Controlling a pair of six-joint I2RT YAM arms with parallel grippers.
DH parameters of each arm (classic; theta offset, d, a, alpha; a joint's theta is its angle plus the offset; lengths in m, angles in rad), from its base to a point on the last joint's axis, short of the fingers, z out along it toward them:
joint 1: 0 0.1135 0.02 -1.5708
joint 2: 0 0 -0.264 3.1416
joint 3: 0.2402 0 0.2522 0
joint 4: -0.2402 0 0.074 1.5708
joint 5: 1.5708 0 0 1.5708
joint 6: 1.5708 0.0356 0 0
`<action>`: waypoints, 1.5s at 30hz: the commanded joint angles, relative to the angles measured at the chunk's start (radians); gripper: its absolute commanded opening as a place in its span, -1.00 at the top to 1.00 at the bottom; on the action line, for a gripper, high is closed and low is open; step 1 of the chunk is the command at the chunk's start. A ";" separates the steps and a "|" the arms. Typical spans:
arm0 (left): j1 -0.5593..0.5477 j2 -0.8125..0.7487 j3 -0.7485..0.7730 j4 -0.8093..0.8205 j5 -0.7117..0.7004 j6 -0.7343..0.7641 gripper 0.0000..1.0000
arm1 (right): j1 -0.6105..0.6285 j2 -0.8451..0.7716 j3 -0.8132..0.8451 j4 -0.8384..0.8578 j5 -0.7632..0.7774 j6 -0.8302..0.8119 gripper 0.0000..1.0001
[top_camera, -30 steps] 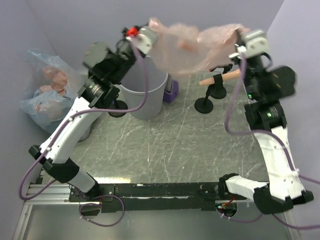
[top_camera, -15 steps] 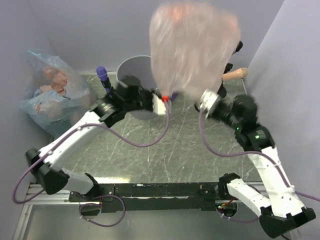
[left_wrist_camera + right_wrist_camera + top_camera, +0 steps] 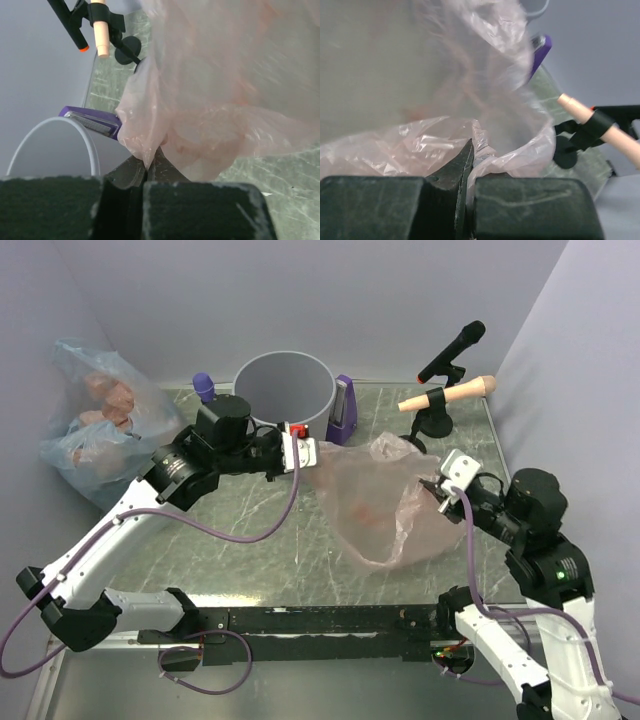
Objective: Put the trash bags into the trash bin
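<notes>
Far left, a bluish clear plastic bag of pink scraps (image 3: 95, 425) is lying outside the round grey plastic bin (image 3: 284, 390), which is showing nothing inside. The left gripper (image 3: 303, 453) and right gripper (image 3: 446, 483), each pinched closed on its edge, are stretching a thin pink plastic trash bag (image 3: 375, 505) over the table (image 3: 250, 540), near-right of the bin. Room is lying open above the bin, while a small purple box (image 3: 343, 410) and microphone stands (image 3: 436, 412) are crowding its right.

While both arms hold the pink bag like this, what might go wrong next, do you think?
The pink bag sags low in front of the bin; carried across without lifting, it may catch the rim.
The left tool and right tool pinch only thin edges, which might slip or tear.
</notes>
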 commanded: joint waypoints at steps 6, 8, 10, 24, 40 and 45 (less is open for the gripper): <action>0.000 -0.011 -0.044 0.047 -0.001 -0.096 0.99 | -0.014 0.012 -0.051 0.081 0.049 0.098 1.00; 0.000 -0.011 -0.051 0.047 -0.002 -0.090 0.99 | -0.014 0.020 -0.051 0.086 0.055 0.100 1.00; -0.002 -0.011 -0.050 0.041 -0.004 -0.086 0.99 | -0.014 0.026 -0.051 0.089 0.060 0.103 1.00; 0.052 0.040 0.079 -0.080 0.044 -0.084 -0.38 | -0.024 0.057 -0.075 0.106 0.089 0.121 1.00; 0.162 0.409 0.358 -0.154 -0.147 -0.225 -0.87 | -0.029 0.060 -0.198 0.219 0.127 0.187 1.00; 0.174 0.454 0.384 -0.074 -0.199 -0.262 -0.83 | -0.029 0.086 -0.197 0.230 0.090 0.203 1.00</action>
